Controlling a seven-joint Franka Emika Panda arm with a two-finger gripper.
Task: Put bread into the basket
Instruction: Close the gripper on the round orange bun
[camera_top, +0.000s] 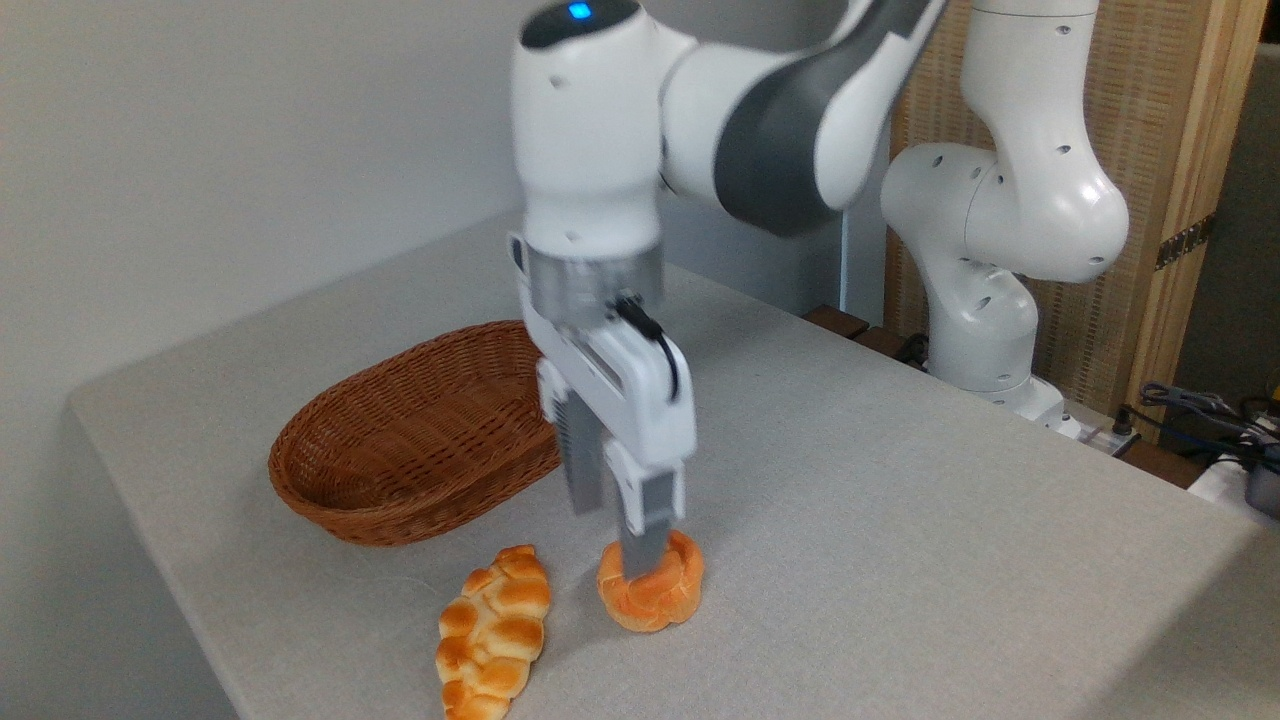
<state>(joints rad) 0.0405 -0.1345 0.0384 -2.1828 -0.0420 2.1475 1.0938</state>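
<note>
Bread (655, 600) is sitting under the tool (640, 560), not gripped yet; squeezing centrally, then lifting toward the basket (400, 470) at ten o'clock.

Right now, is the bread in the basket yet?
Not yet. The basket looks empty. The end effector is down over the bun, one finger in front of it, the other behind; it isn't gripping yet. The bun sits on the table beside the loaf. Lifting it and dropping it in remain.
</note>
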